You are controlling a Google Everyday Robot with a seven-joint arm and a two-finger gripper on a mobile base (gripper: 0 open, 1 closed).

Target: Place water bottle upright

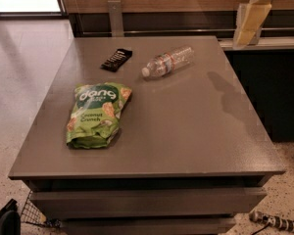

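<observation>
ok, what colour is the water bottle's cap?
White, on the water bottle lying on its side; camera view. The tool hangs top right, away from it.

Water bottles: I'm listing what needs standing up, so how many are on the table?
1. The water bottle lies on its side at the far middle of the table, right of the black wrapper. None seems hidden. The gripper hangs above the far right corner.
</observation>
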